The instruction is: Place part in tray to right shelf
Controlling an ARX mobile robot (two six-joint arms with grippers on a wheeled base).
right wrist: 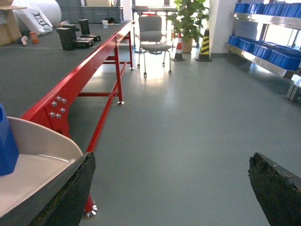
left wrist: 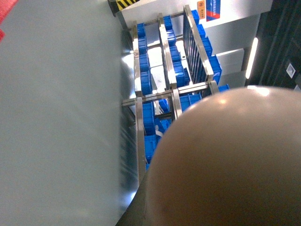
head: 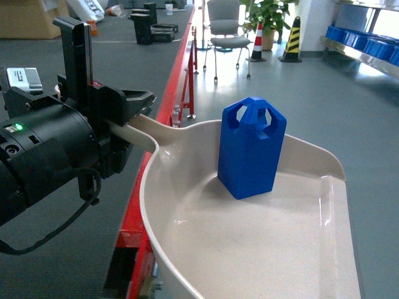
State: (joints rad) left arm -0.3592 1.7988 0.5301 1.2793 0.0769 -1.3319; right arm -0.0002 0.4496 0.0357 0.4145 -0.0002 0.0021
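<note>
The blue part (head: 251,149) stands upright in the beige tray (head: 249,249), near its back wall. My left gripper (head: 128,128) is shut on the tray's handle and holds it above the floor. In the left wrist view the tray's underside (left wrist: 225,165) hides the jaws. The right shelf (head: 361,53) with blue crates runs along the far right; it also shows as a steel rack (left wrist: 138,132). My right gripper (right wrist: 171,188) is open over the floor with nothing between its fingers, beside the tray's rim (right wrist: 42,160) and the part (right wrist: 7,146). That shelf's rail (right wrist: 254,54) lies ahead on the right.
A long red-framed table (head: 181,75) with black objects (head: 146,28) runs along the left. A chair (head: 227,31), a red-white cone (head: 257,40), a yellow-black cone (head: 292,40) and a plant (right wrist: 188,19) stand at the far end. Grey floor (right wrist: 188,117) lies between table and shelf.
</note>
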